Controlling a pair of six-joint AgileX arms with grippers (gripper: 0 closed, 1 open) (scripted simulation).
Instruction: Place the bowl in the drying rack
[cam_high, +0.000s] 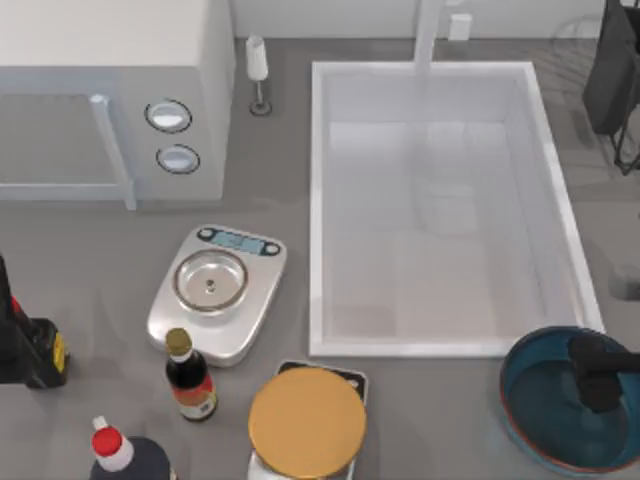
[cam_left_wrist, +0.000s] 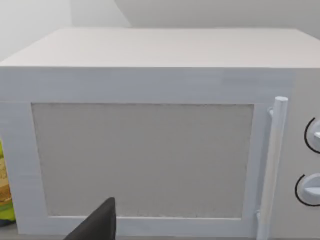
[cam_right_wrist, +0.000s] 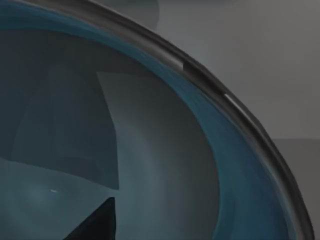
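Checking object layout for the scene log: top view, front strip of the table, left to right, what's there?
Left claw → red-capped bottle → soy sauce bottle → gold disc → bowl with the right claw over it.

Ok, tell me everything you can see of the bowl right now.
The bowl is wide, shallow and round, glossy teal-blue inside with a thin reddish-brown rim. It sits upright on the grey table at the top view's near right corner, just off the white basin's near right corner, partly cut by the picture's edge. The right claw hangs over its right inside; contact cannot be told. The right wrist view looks closely into its smooth, curved interior.
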